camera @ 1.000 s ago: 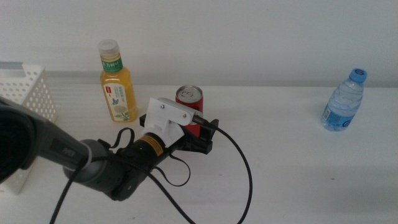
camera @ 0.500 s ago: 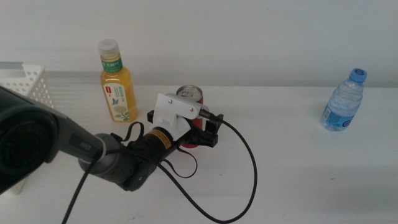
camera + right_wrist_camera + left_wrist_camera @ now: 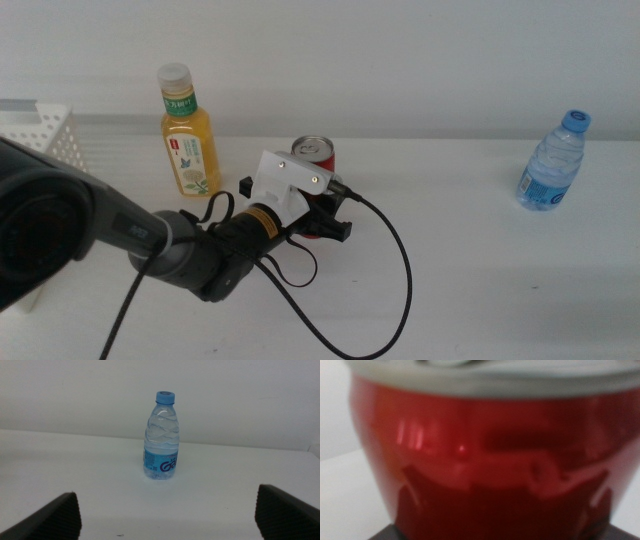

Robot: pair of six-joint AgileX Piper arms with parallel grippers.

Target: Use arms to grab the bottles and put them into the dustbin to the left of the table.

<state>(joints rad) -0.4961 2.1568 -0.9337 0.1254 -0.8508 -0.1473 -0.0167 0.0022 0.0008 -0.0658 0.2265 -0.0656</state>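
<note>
The left gripper (image 3: 322, 212) sits low on the desk (image 3: 480, 270) around the base of the red can (image 3: 314, 160), its 2 dark jaws on either side of the can's lower part. Whether they press the can or only flank it cannot be told: the middle view hides the contact behind the white wrist housing, and the left wrist view is filled by the can (image 3: 485, 460), blurred and very close, with only a dark strip at its foot. The can stands upright. The middle view shows what the wrist view cannot: the juice bottle (image 3: 189, 135) stands upright near the gripper on its basket side, apart from it, and the white basket (image 3: 45, 140) stands further out that way at the desk's edge. A black cable (image 3: 400, 270) loops from the wrist across the desk.

The right gripper is out of the middle view. Its wrist view shows its 2 jaws spread wide apart, holding nothing, with the water bottle (image 3: 162, 437) upright on the desk well ahead of them, between their lines. The middle view shows that bottle (image 3: 553, 162) well apart from the can.
</note>
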